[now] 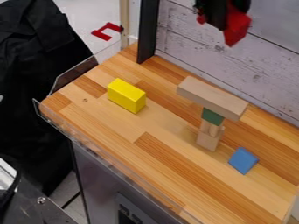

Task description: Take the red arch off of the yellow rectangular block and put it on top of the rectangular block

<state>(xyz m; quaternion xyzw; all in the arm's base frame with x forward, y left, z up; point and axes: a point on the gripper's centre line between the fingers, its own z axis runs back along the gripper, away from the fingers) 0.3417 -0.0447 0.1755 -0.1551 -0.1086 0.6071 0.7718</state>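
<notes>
At the top edge, right of centre, the black gripper [219,14] hangs high above the counter, shut on the red arch [236,29]. Red parts of the arch show on both sides of the dark fingers, which hide its middle. The yellow rectangular block [126,96] lies on the left part of the counter with nothing on it. A long tan rectangular block [212,98] rests level across a green block [212,116], which stands on narrow wooden pieces above a tan block [208,140]. Nothing lies on the long block's top.
Right of the tower's base, a blue block [243,160] sits on the wooden counter [169,146]. A whitewashed plank wall [192,48] and a dark post [147,30] stand behind. Clear plastic edging [79,72] runs along the counter's left side.
</notes>
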